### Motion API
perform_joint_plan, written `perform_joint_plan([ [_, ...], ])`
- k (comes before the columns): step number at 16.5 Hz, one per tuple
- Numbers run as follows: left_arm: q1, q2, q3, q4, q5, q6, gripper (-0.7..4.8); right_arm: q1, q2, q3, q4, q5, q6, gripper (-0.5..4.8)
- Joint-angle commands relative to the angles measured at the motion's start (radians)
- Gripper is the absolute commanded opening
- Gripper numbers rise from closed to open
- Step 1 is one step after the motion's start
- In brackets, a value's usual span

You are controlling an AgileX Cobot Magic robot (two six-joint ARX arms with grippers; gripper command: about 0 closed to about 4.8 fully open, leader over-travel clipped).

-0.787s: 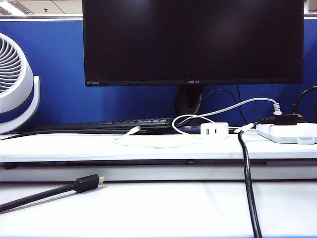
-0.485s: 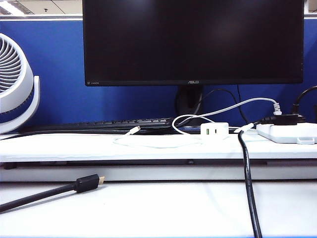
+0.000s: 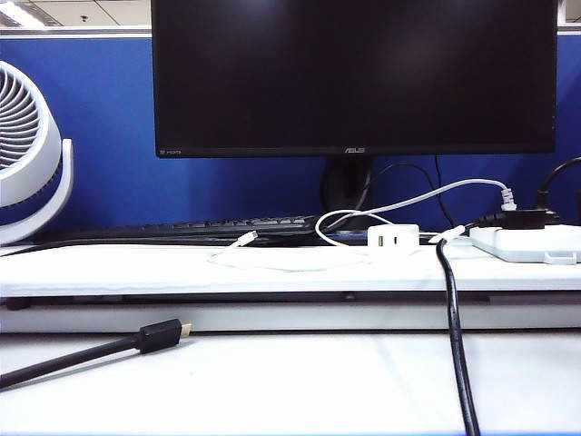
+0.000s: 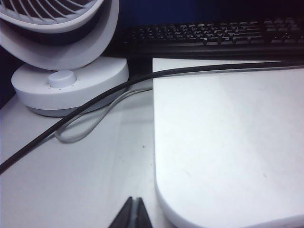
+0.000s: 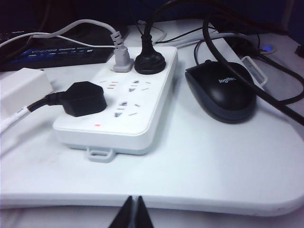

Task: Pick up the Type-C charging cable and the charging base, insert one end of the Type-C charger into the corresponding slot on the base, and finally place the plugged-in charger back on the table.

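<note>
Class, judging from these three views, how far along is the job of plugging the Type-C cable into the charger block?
Done: nothing. The Type-C charging cable lies loose on the table, its plug unplugged, and the charging base sits untouched.
In hand: nothing. The left gripper and the right gripper are shut and empty, away from both items.
Left: picking both up, inserting the plug, setting them down.

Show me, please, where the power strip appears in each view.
Exterior view: the power strip lies at the far right edge, on the table.
Left wrist view: not in it; only the shut left gripper, near the fan.
Right wrist view: centre-left, just beyond the shut right gripper.
Shared landmark: the grey plug in the strip's far end, also in the right wrist view.
</note>
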Motion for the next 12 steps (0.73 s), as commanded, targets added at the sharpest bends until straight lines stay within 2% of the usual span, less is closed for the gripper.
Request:
perform_joint_plan([
  [1, 0.000, -0.002, 0.000, 0.075, 0.024, -0.162, -0.05, 0.001, -0.003, 0.008, 0.061, -0.051, 0.002, -0.01],
  [2, 0.000, -0.002, 0.017, 0.098, 0.025, -0.219, -0.06, 0.001, 0.002, 0.065, 0.044, -0.050, 0.002, -0.01],
  [4, 0.000, 0.000, 0.063, 0.097, 0.021, -0.257, -0.06, 0.000, 0.021, 0.145, 0.031, -0.039, 0.001, -0.01],
  [8, 0.000, 0.077, 0.205, 0.110, -0.025, -0.266, -0.06, 0.000, 0.153, 0.343, 0.032, -0.024, 0.000, -0.01],
  [12, 0.000, 0.328, 0.435, 0.153, -0.022, -0.261, -0.05, 0.000, 0.407, 0.597, 0.033, -0.025, -0.008, -0.01],
])
